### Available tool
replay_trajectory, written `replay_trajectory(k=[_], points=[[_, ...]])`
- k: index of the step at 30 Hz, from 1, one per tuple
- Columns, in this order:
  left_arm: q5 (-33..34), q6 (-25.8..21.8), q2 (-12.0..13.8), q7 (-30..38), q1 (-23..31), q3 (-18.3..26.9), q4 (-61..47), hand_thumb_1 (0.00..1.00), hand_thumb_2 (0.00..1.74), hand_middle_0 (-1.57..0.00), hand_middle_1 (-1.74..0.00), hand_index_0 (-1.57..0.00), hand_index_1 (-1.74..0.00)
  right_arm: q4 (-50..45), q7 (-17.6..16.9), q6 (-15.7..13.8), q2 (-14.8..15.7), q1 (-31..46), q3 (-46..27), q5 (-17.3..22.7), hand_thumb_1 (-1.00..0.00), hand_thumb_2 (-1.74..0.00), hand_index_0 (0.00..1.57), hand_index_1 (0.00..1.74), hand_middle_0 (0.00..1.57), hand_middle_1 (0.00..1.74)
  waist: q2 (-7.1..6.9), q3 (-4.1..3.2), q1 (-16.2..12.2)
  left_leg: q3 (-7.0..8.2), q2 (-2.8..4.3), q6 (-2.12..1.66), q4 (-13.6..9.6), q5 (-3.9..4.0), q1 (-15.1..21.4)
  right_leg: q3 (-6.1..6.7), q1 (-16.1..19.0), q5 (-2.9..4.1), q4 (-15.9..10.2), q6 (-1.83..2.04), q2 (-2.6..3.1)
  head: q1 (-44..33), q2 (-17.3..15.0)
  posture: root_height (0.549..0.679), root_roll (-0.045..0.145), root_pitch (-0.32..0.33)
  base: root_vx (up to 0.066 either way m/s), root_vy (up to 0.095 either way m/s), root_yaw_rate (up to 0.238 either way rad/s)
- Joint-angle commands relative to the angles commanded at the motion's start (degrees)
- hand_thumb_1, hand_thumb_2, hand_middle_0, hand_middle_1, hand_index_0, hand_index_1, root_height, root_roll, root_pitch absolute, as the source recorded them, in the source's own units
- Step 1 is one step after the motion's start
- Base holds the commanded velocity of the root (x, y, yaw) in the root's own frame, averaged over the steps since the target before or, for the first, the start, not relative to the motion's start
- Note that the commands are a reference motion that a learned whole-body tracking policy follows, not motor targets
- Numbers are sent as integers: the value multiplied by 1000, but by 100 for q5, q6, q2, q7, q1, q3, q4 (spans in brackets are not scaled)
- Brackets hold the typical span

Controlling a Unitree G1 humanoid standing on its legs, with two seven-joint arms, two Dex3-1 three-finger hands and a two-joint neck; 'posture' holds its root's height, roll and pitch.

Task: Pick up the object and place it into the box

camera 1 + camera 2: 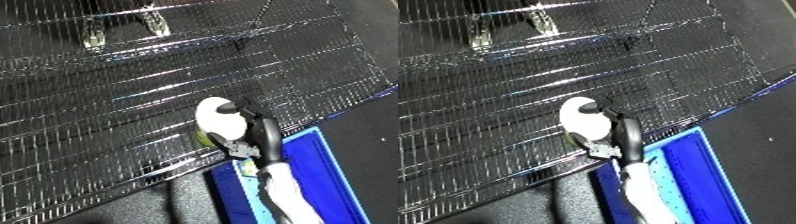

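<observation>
The big wire shelf fills most of the view, and the blue bin sits just below its front edge, low on the right. One hand reaches up from beside the bin, on the end of a white arm, and I cannot say for sure which hand it is, though it looks like the right one. Its black fingers are curled round a white round object, which has a bit of yellow-green showing under it. The object sits right at the front of the shelf, very near the bin, and I cannot tell if it is lifted off the wires yet. The job now looks like lifting the object and carrying it to the bin. To do this well, the hand should go straight up first, so the object does not catch on the wires. Then it should move back only a little, toward the bin, and stop over the open blue middle, not over the rim. The fingers should open only when the object is low inside, so it does not bounce out. No other hand shows.
</observation>
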Motion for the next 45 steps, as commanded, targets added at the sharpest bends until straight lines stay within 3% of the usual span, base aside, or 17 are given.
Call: replay_trajectory(k=[15, 20, 29, 32, 38, 45], points=[[77, -85, -3, -104, 104, 149, -36, 1000, 1740, -1570, -1740, -1570, -1740, -701, -166, 66, -42, 383, -200, -351, -750, -1305, 1178, 1305, 1178, 1305, -155, 0, -115, -74, 94, -20, -549, 170, 574, 3, 539, 124, -505, 52, 53, 141, 126, 634, 49, 170, -64, -7, -34], [143, -97, -34, -206, 221, 259, -74, 1000, 1740, -1570, -1740, -1570, -1740, -1276, -257, 93, -29, 690, -412, -599, -750, -1305, 1178, 1305, 1178, 1305, -217, 0, -231, -50, 146, -38, -683, 162, 870, 28, 815, 160, -701, 74, 63, 282, 177, 639, 49, 147, -40, 21, -100], [163, -110, -55, -255, 446, 475, -178, 1000, 1740, -1570, -1740, -1570, -1740, -2159, -521, 158, -36, 1295, -932, -860, -750, -1305, 1178, 1305, 1178, 1305, -263, 0, -485, 74, 203, -63, -761, 78, 1268, 134, 1188, 187, -917, 95, 67, 665, 221, 645, 55, 114, -19, 52, -128], [162, -144, -67, -248, 520, 555, -215, 1000, 1740, -1570, -1740, -1570, -1740, -2387, -715, 160, -40, 1520, -1110, -892, -750, -1305, 1178, 1305, 1178, 1305, -242, 0, -587, 136, 223, -73, -861, 83, 1394, 184, 1264, 191, -988, 106, 70, 891, 254, 647, 56, 110, -31, 79, -160], [119, -298, -148, -257, 709, 681, -223, 1000, 1740, -1570, -1740, -1570, -1740, -2610, -904, -23, -53, 2086, -1552, -773, -750, -1305, 1178, 1305, 1178, 1305, -117, 0, -834, 263, 239, -92, -1007, 101, 1614, 292, 1356, 130, -980, 106, 68, 1332, 399, 647, 60, 102, -12, 118, -162], [18, -458, -308, -237, 796, 679, -185, 1000, 1740, -1570, -1740, -1570, -1740, -2679, -1044, -320, 2, 2680, -1983, -287, -750, -1305, 1178, 1305, 1178, 1305, 57, 0, -1172, 482, 230, -125, -1113, 66, 1860, 388, 1432, 114, -1037, 124, 51, 1920, 448, 648, 70, 95, 0, 135, -177]])
